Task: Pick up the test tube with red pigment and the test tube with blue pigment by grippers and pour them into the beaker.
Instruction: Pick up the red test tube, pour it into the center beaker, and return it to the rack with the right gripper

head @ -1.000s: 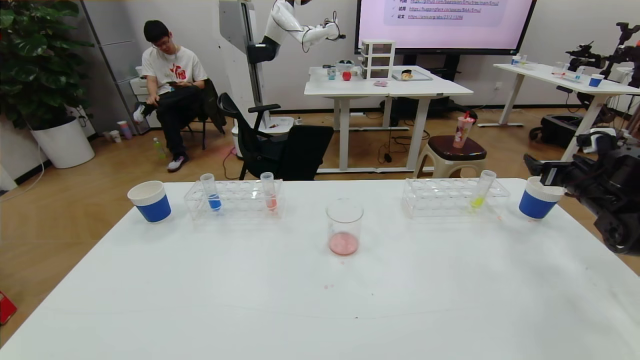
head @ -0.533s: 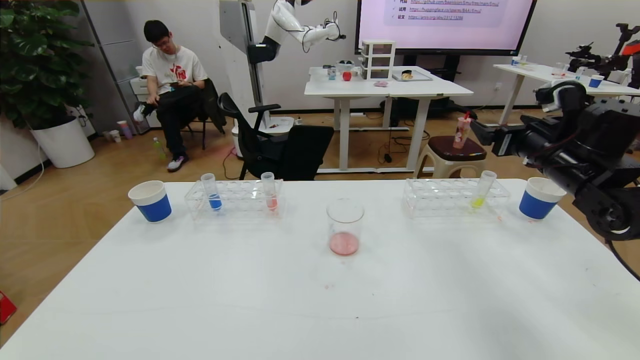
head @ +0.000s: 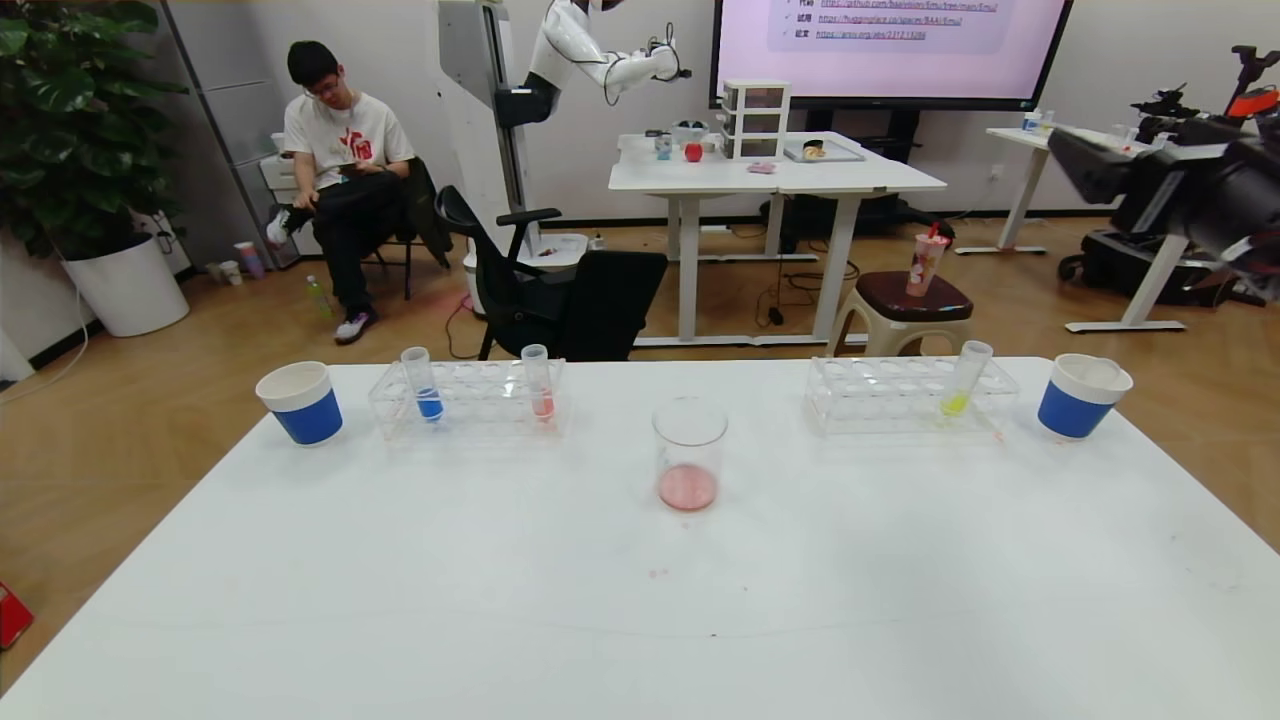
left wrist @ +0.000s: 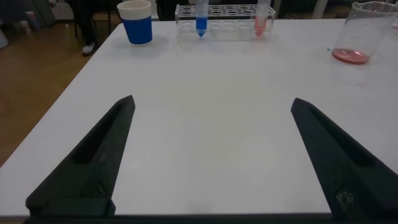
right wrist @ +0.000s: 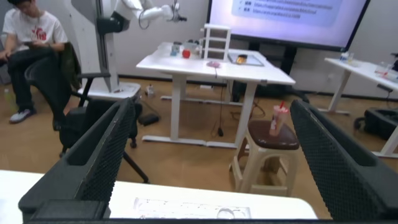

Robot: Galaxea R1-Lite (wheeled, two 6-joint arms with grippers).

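Red tube [head: 540, 385] and blue tube [head: 423, 385] both stand upright in the left rack [head: 468, 399] at the far side of our table [head: 640, 600]. Beaker [head: 689, 455] stands at centre, apart from the rack, with a little pink-red liquid at the bottom. Our right gripper [right wrist: 211, 155] is raised high off the table's right side, empty, fingers spread. Left gripper [left wrist: 211, 155] hovers low above the near table, spread wide, holding nothing.
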